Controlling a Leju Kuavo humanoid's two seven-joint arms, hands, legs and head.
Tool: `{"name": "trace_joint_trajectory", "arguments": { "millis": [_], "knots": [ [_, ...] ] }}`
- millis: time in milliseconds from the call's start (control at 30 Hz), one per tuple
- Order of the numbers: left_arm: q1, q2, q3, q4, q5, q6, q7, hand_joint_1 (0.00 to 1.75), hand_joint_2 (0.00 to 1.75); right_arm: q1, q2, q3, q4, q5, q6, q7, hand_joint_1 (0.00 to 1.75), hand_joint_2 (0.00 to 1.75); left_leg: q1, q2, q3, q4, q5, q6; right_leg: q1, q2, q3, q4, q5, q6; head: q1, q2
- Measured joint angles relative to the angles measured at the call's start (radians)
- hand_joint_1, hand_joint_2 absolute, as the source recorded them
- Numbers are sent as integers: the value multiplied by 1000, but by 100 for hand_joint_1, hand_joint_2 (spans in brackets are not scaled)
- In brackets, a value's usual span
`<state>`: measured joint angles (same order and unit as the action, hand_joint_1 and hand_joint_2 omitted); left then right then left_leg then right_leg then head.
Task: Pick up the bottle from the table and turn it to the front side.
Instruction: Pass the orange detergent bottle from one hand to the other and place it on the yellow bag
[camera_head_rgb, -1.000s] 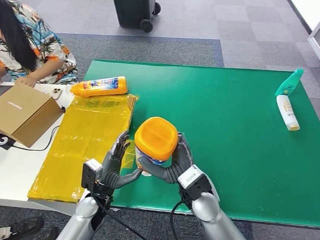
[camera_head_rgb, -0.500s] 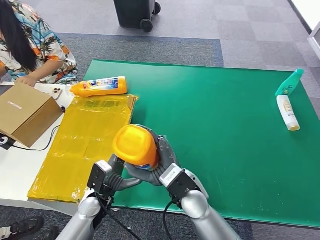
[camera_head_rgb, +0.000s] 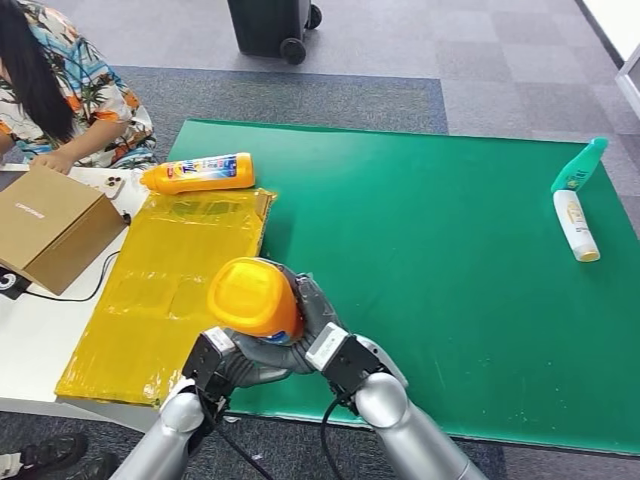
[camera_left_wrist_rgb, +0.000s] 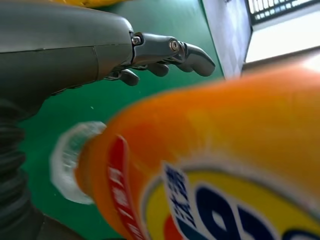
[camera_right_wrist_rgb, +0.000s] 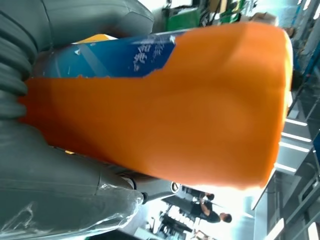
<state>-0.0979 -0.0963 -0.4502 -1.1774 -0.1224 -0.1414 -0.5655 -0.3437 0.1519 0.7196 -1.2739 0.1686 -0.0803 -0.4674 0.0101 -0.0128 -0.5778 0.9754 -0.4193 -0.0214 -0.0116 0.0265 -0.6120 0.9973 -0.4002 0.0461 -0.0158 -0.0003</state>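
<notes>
The orange bottle is held up above the near edge of the green table, its flat base tipped toward the head camera, so most of its body and its neck are hidden behind that base. In the left wrist view the bottle is blurred and cut off by the picture's edges; a pale cap and part of a printed label show. In the right wrist view the bottle is an orange side with a strip of blue label.

The right hand wraps around the bottle, its fingers clamped on the body. The left hand sits just beneath, and whether it touches the bottle cannot be told; in its wrist view its fingers reach out straight, clear of the bottle.

Since half a second ago, the bottle and the right hand have moved slightly left, and the left hand slightly right. A second ago the bottle stood more upright and further right, with the left hand open beside it.
</notes>
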Motion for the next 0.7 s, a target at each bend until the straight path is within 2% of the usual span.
{"name": "trace_joint_trajectory", "arguments": {
  "millis": [233, 500, 633, 700],
  "knots": [
    [-42, 13, -34, 31, -27, -45, -39, 0, 175, -15, 31, 6, 29, -3, -14, -10, 175, 175, 0, 0, 0, 0, 1, -1, 0, 0, 0, 0, 0, 0, 0, 0],
    [-54, 25, -40, 57, -33, -48, -59, 1, 175, -51, 34, 9, 73, -31, 85, 6, 175, 175, 0, 0, 0, 0, 1, -1, 0, 0, 0, 0, 0, 0, 0, 0],
    [-44, 25, -32, 58, -26, -44, -63, 175, 175, -65, 33, 12, 101, -26, 109, 10, 175, 175, 0, 0, 0, 0, 1, -1, 0, 0, 0, 0, 0, 0, 0, 0],
    [-37, 25, -29, 58, -17, -47, -63, 175, 175, -67, 33, 12, 108, -23, 113, 8, 175, 175, 0, 0, 0, 0, 1, -1, 0, 0, 0, 0, 0, 0, 0, 0]
  ]
}}
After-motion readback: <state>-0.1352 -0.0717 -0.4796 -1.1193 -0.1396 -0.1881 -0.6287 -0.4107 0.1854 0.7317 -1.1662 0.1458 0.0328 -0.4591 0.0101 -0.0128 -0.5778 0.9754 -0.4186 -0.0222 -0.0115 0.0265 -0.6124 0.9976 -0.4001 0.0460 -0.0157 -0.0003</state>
